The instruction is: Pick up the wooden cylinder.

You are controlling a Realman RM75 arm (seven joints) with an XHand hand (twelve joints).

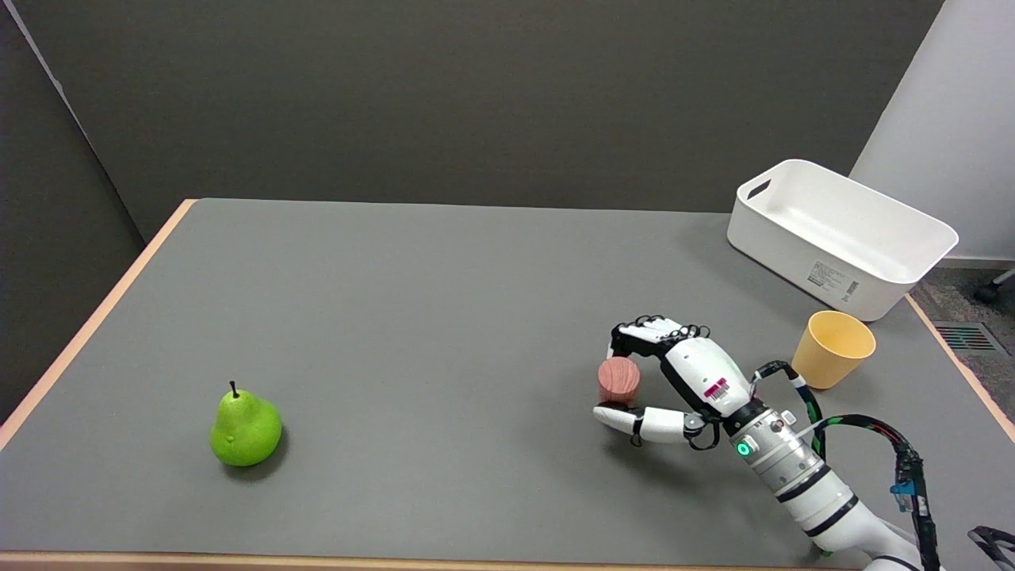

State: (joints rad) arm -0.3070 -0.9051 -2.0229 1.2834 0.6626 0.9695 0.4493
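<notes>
The right hand (pixel 674 381) has its fingers curled over the far side of the wooden cylinder (pixel 618 380) and its thumb stretched along the near side, just below it. From here it looks like a closing grasp, though I cannot tell whether the hold is firm yet or whether the cylinder has left the desk (pixel 412 317); it stands upright, right of centre. I would say the grip is being set, and the next move calls for a squeeze from both sides, then a straight lift. A small pink label with a barcode sits on the hand's back, too small to read. Beyond stand a yellow cup (pixel 833 349) and a white bin (pixel 840 234) with an illegible sticker; a green pear (pixel 245 428) lies far off left.
</notes>
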